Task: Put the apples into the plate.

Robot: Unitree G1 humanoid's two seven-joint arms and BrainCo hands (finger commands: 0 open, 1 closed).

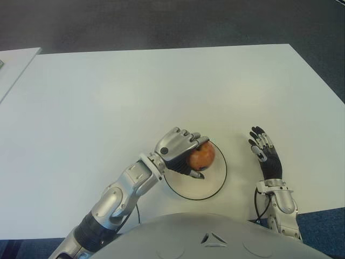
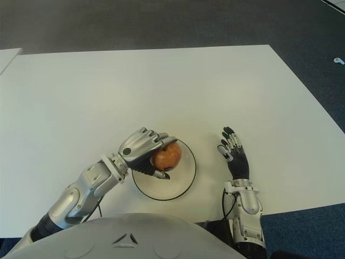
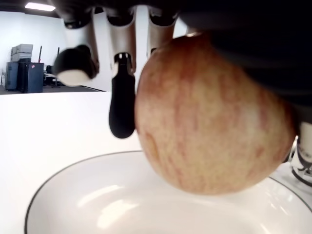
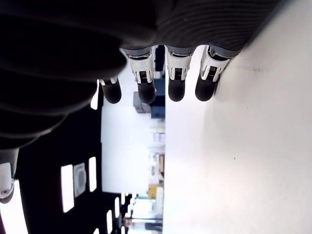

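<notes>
One apple (image 1: 201, 156) is clamped in the left hand (image 1: 180, 151), held just over the plate (image 1: 215, 186) (contact unclear). Risk: released here, it may roll toward the rim. Right hand (image 1: 263, 147), right of the plate, fingers extended, empty. White table (image 1: 135, 91) all round; dark carpet (image 1: 161, 21) past it.

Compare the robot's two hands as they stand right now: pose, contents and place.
The left hand is curled around the apple; the right hand has its fingers straight and holds nothing. The left hand is over the plate, with the apple just above the plate's surface in the left wrist view; the right hand shows on the white table, to the plate's right. Both are silver and black, with several fingers.
</notes>
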